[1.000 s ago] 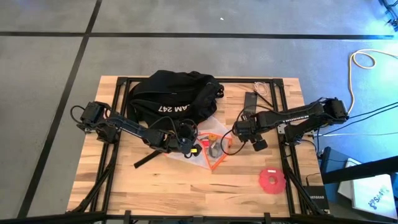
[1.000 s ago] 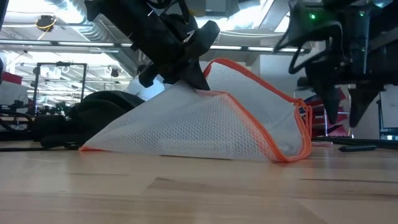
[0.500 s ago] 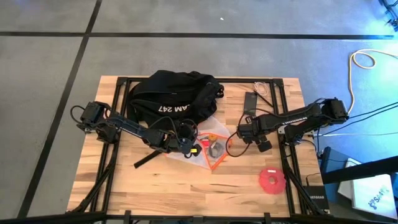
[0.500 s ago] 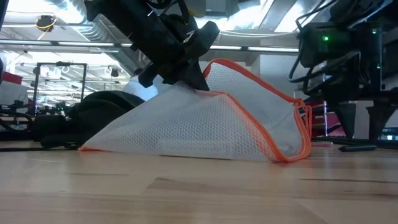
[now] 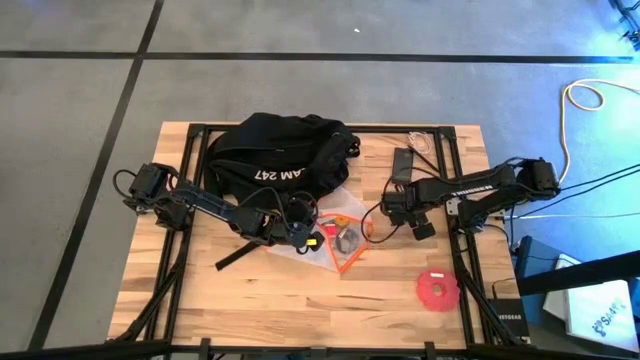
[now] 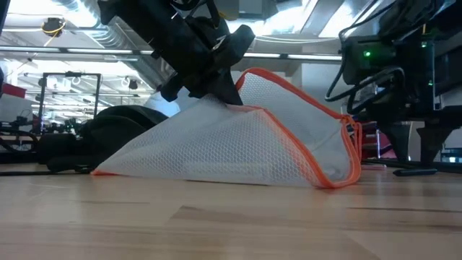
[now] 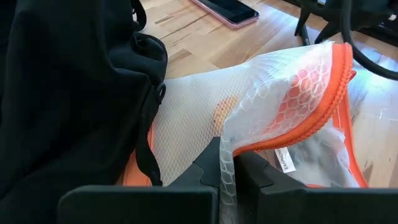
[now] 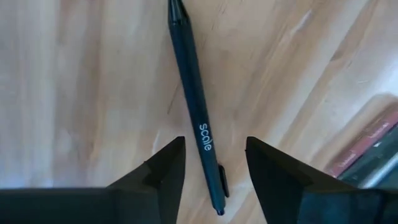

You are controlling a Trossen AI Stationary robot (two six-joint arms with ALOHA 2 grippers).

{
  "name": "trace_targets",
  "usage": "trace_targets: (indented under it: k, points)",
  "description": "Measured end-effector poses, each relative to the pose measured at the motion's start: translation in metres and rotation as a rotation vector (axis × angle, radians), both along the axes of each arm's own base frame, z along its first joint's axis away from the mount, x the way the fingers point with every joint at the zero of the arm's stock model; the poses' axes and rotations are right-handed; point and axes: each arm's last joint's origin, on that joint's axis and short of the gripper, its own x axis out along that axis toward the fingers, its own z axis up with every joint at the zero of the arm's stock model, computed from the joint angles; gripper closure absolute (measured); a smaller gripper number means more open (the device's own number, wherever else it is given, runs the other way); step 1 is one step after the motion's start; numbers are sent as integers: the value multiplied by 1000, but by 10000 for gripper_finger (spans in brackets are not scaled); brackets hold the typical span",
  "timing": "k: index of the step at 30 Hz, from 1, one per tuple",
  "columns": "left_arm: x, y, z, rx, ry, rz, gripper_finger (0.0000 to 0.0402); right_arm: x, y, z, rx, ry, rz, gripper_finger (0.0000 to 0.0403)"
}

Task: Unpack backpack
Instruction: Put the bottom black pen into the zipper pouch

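Left hand (image 7: 227,177) pinches the mesh pouch (image 6: 238,144) mid-tabletop, already out of the backpack (image 5: 280,150) at the far edge; right hand (image 8: 211,163) hovers part-open over a pen (image 8: 194,112), nothing gripped. More may remain inside.

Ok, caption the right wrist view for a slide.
Right gripper, fingers open, poised over a dark pen lying on the wooden table.

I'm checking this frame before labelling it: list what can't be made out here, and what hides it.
- Contents of the mesh pouch: low view, blurred by the netting; the high view is too small.
- Inside of the backpack: every view shows only black fabric.
- Phone: left wrist view, cut off by the picture's edge.
- Red disc: high view, too small to identify.
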Motion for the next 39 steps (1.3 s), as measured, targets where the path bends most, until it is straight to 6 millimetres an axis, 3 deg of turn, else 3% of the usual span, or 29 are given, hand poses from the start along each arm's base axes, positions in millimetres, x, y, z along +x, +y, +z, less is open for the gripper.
trace_targets:
  k: [9,22,27,33,39]
  points:
    - [0,0,0,2,2,-1,402,1,-3,-1,51,-9,-3,327]
    - [0,0,0,3,7,-1,402,5,-4,-19,48,29,18,334]
    - [0,0,0,3,7,-1,402,5,-4,-19,50,32,18,344]
    - [0,0,0,3,7,-1,402,5,-4,-18,50,34,-6,387]
    - [0,1,0,3,6,1,402,16,1,-3,44,10,-50,395]
